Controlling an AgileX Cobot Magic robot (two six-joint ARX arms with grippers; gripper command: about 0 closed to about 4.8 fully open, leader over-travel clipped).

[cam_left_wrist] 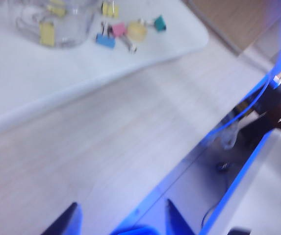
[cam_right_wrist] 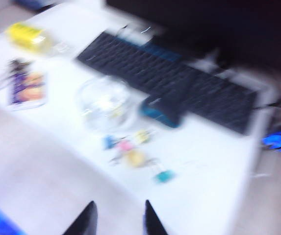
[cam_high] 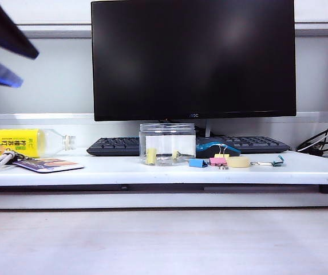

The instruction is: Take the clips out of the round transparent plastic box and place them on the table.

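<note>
Two yellow clips (cam_high: pixel 151 156) inside clear cylinder (cam_high: pixel 167 143)

Pale-yellow clips (cam_high: pixel 151 156) sit in the clear round transparent plastic box (cam_high: pixel 167 143); blue clip (cam_high: pixel 197 163), pink clip (cam_high: pixel 217 161), teal clip (cam_high: pixel 279 161) on the white table (cam_high: pixel 95 172), lower centre.

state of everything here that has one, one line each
round transparent plastic box: upright, lidless, on the white table
pale-yellow binder clips: two inside the box
black monitor: off
clear bottle with yellow label: lying down
left claw: open, empty
right claw: open, empty
</note>
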